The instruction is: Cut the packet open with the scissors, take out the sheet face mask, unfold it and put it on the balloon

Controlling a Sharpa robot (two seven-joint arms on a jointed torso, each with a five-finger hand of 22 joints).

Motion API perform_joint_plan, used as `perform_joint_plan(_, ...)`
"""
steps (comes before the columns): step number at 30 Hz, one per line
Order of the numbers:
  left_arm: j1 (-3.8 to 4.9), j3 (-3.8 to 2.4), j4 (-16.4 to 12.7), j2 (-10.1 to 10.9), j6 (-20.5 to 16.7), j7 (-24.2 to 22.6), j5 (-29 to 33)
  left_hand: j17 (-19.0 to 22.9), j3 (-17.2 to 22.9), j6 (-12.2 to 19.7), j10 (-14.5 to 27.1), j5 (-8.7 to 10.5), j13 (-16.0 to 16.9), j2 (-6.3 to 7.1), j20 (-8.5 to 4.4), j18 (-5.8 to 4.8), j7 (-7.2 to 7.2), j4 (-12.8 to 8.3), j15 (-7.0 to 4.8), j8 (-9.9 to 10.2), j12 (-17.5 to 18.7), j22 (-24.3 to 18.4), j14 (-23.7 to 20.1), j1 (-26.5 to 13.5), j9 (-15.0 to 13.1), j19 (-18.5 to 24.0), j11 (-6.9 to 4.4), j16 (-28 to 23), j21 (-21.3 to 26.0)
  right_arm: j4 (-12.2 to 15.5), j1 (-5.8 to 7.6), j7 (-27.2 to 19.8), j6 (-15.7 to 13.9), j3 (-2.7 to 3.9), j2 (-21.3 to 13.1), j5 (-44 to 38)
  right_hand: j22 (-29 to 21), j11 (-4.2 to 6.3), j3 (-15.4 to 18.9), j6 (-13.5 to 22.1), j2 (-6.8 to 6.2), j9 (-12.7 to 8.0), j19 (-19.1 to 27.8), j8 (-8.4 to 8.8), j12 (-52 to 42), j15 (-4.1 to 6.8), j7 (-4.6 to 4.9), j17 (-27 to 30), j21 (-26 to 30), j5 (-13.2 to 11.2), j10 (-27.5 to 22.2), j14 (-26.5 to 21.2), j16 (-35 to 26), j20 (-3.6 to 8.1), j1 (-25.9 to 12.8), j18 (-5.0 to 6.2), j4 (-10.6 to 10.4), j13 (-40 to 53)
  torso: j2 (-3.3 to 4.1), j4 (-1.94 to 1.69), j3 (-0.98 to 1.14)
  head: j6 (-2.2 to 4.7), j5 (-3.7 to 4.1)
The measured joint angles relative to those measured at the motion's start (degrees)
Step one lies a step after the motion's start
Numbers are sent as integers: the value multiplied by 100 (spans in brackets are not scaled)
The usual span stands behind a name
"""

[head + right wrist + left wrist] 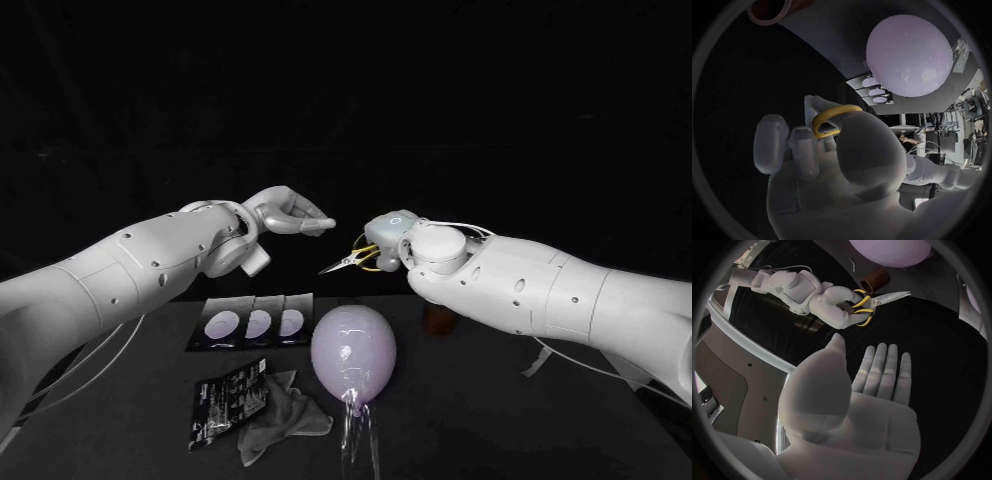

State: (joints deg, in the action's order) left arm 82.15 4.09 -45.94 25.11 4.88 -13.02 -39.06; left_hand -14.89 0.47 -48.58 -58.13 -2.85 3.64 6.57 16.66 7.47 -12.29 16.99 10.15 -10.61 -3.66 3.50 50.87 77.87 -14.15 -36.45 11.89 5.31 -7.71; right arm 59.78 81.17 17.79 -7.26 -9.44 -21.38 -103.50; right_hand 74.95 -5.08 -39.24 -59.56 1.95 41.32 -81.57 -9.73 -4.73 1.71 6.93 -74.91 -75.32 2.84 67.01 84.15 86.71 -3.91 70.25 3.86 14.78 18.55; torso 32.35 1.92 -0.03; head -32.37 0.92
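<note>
Right robot hand (394, 228) grips one pair of scissors (346, 262); left robot hand (293, 212) released; one balloon (353, 350), four dark packets (227, 400) on worktop (476, 410).

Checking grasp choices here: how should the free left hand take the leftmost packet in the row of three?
Probably pinch its outer long edge, coming from the robot's left. The leftmost packet lies flat with its other long side against the neighbouring packets, so the outer side is free. The left hand holds nothing.
</note>
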Motion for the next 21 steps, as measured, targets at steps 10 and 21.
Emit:
perform_joint_plan(10, -8, 16, 34, -136, 107, 100, -342, 25, -151, 0, 9, 0, 7, -137, 4, 0, 0, -23, 0, 0, 0, 68, 0, 92, -12, -566, 9, -22, -156, 191, -3, 68, -225, 1, -30, -229, -1, 1, -48, 2, -30, 21, -42, 0, 3, 16, -1, -4, -46, -7, 1, -16, -2, -2, -30, -1, -15, 9, 0, 2, -2, -46, -53)
perform_joint_plan(21, -49, 46, 18, -191, 386, 201, -476, 12, -205, -55, -66, 0, 12, -293, -16, 65, -11, -47, -74, -3, 0, 83, 238, 315, -37, -791, -65, 45, -266, 304, -6, 131, -535, 6, 13, -368, -4, 14, -79, 9, -30, 29, -42, 0, 16, 14, -10, -4, -45, -12, 14, -16, -6, -1, -29, -1, -17, 10, -1, -2, -5, -71, -59)
